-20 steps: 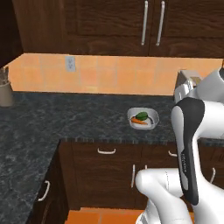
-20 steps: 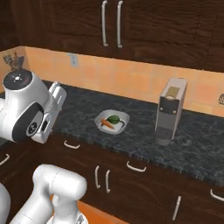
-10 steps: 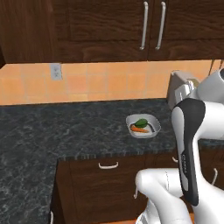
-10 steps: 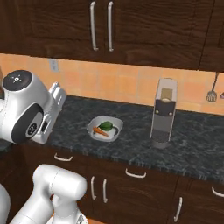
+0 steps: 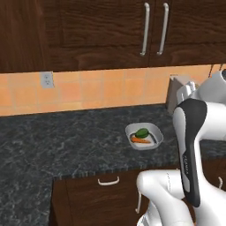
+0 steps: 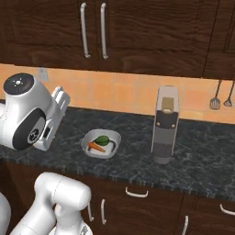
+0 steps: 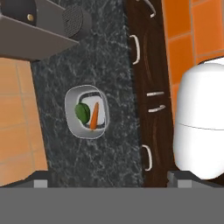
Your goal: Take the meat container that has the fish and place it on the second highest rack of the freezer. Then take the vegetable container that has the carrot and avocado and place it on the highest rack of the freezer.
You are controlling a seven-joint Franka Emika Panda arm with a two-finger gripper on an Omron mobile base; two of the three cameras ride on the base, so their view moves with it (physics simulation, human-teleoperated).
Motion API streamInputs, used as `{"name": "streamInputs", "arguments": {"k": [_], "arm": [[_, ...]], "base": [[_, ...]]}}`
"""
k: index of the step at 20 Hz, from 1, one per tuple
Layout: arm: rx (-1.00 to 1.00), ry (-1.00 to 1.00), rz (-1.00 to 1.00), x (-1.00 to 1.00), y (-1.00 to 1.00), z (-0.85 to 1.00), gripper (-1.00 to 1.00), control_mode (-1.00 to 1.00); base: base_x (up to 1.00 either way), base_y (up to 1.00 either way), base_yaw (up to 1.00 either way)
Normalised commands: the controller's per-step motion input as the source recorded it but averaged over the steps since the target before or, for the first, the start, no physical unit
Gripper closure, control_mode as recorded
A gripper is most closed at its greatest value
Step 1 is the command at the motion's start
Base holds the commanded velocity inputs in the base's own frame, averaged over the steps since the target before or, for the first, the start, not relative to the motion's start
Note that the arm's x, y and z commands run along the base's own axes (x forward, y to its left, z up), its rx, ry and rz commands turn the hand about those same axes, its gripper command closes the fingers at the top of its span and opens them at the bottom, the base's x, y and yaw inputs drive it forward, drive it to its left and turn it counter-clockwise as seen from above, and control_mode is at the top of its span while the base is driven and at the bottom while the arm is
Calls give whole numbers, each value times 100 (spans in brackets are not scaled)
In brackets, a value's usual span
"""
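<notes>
The vegetable container [image 5: 144,136] is a small white tray on the dark stone counter [image 5: 66,141], holding an orange carrot [image 5: 141,141] and a green avocado [image 5: 141,132]. In the right base view the tray [image 6: 101,143] lies left of a tall grey appliance. My gripper [image 6: 63,97] hangs high above the counter's front edge, to the tray's left there, open and empty. In the hand view the tray [image 7: 86,112] lies far below with the carrot [image 7: 93,116] and avocado [image 7: 82,112] in it, and the fingertips [image 7: 40,177] stand wide apart. The meat container, the fish and the freezer are out of view.
A tall grey appliance [image 6: 164,126] stands on the counter right of the tray. Dark wall cabinets [image 5: 150,31] hang above an orange tiled backsplash with an outlet [image 5: 46,79]. Utensils [image 6: 215,98] hang at the far right. Drawers with handles [image 6: 137,193] run under the counter.
The whole picture has shifted as the base drove along the counter, taking the tray farther from the middle. The arm keeps its pose and the gripper stays open.
</notes>
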Motion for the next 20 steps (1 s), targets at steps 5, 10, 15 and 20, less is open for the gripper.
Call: {"name": "streamInputs", "arguments": {"k": [5,10,15,20], "arm": [[0,0,0,0,0,0,-100,100],[0,0,0,0,0,0,-100,100],[0,0,0,0,0,0,-100,100],[0,0,0,0,0,0,-100,100]], "base": [[36,2,-30],[37,0,-8],[34,-12,1],[38,-32,8]]}}
